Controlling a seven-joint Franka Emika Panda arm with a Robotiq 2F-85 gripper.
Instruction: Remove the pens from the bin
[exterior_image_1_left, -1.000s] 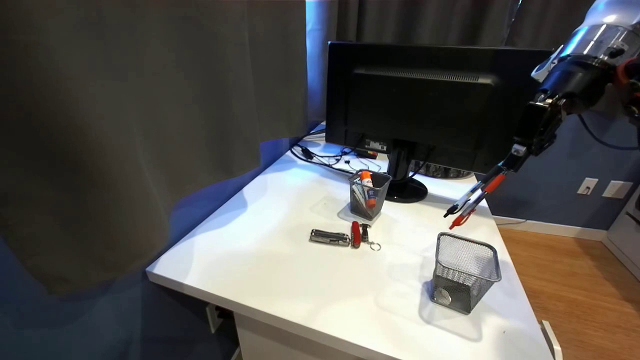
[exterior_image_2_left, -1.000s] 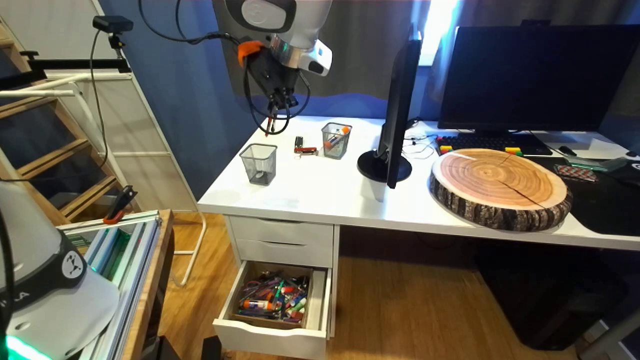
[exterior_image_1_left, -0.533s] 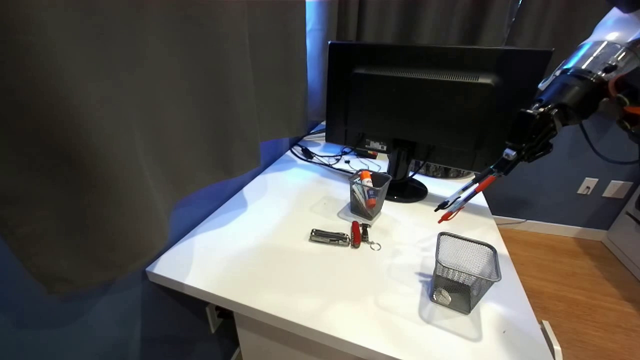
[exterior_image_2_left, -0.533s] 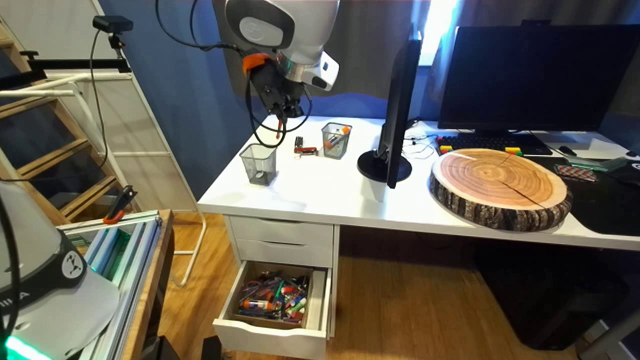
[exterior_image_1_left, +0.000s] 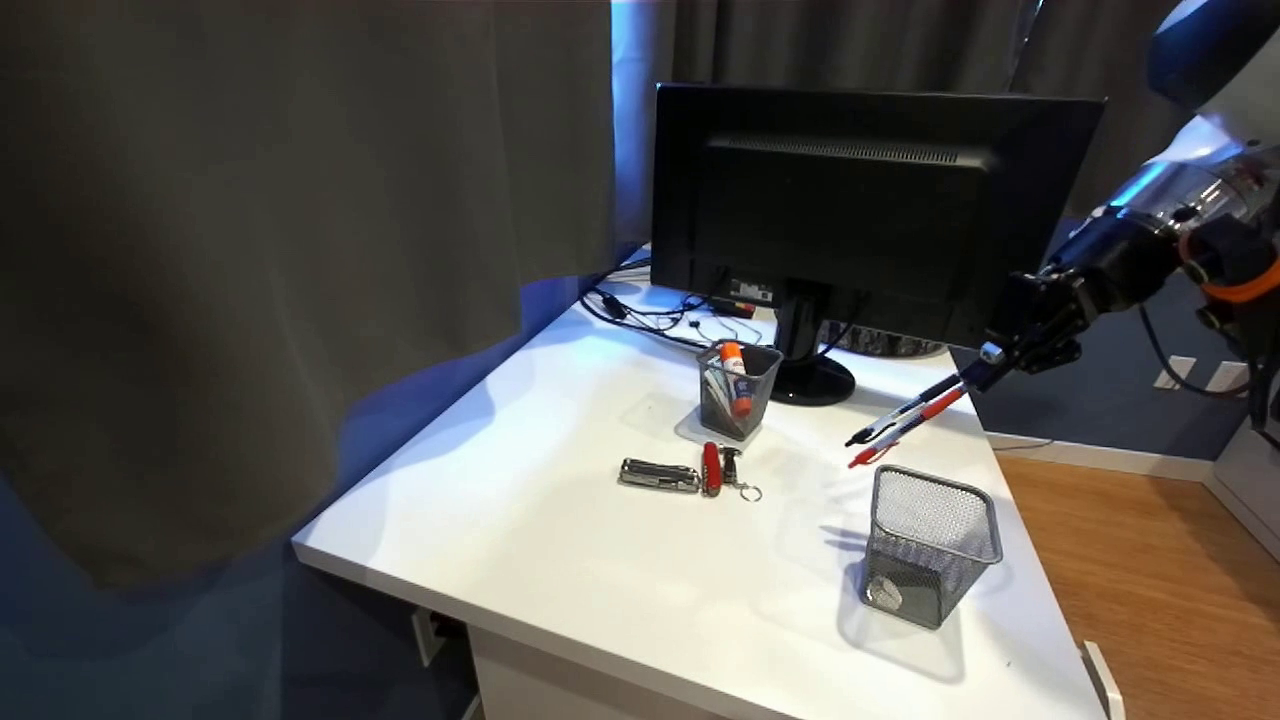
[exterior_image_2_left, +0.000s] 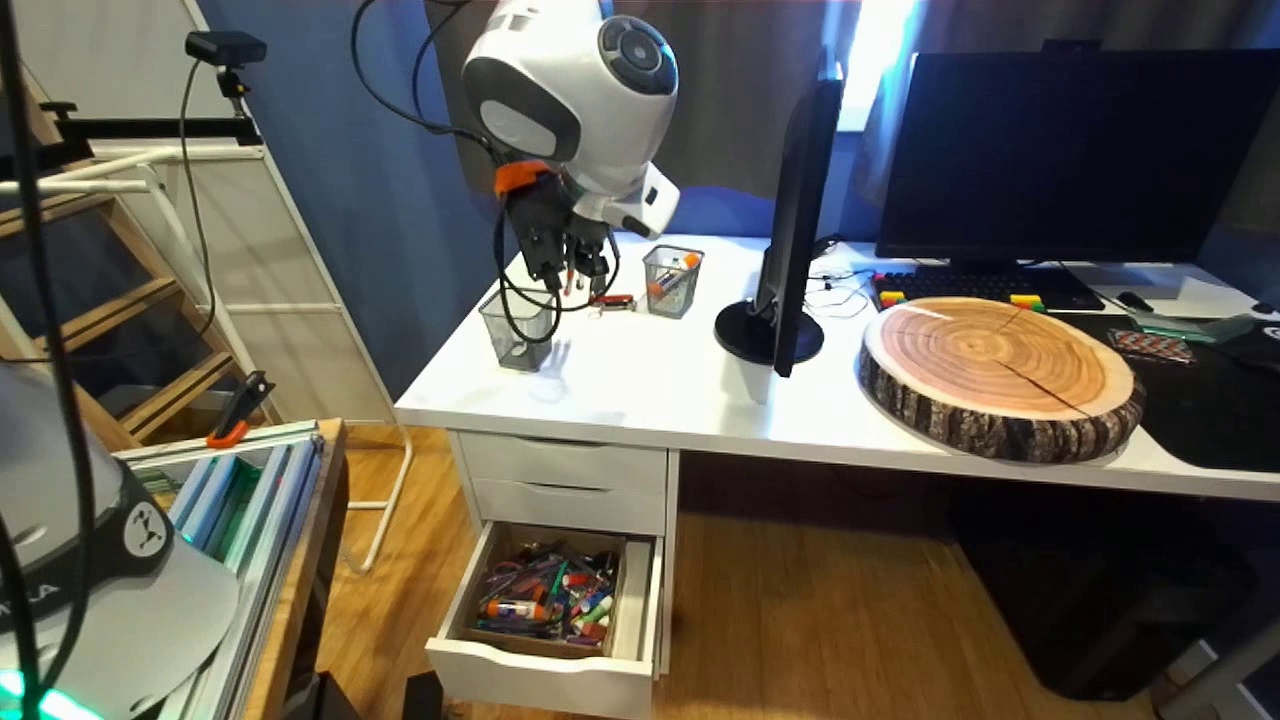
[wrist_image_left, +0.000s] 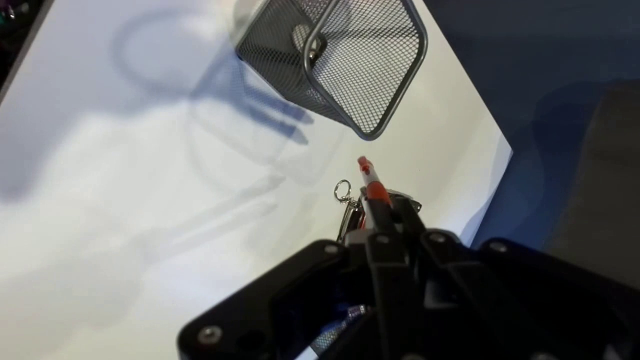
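My gripper (exterior_image_1_left: 985, 365) is shut on the pens, a red-orange one (exterior_image_1_left: 938, 404) and a black-and-white one (exterior_image_1_left: 898, 414). It holds them in the air, slanting down with their tips beside the bin's rim. In the wrist view the fingers (wrist_image_left: 390, 212) close on the red-orange pen (wrist_image_left: 376, 190); the dark pen is mostly hidden there. The bin (exterior_image_1_left: 925, 545), square grey mesh, stands upright on the desk, also in an exterior view (exterior_image_2_left: 515, 335) and the wrist view (wrist_image_left: 370, 75). A small round thing (exterior_image_1_left: 885, 592) shows at its bottom; no pens show in it.
A second mesh holder (exterior_image_1_left: 735, 400) with an orange glue stick stands near the monitor (exterior_image_1_left: 870, 210). A multitool (exterior_image_1_left: 659, 475) and a red pocket knife (exterior_image_1_left: 711, 470) with a key ring lie on the white desk (exterior_image_1_left: 560, 560). An open drawer (exterior_image_2_left: 545, 680) sits below.
My arm has come lower and tilted flatter. The pens, held throughout, have moved from above the bin's far side to its left in an exterior view. The bin has not moved.
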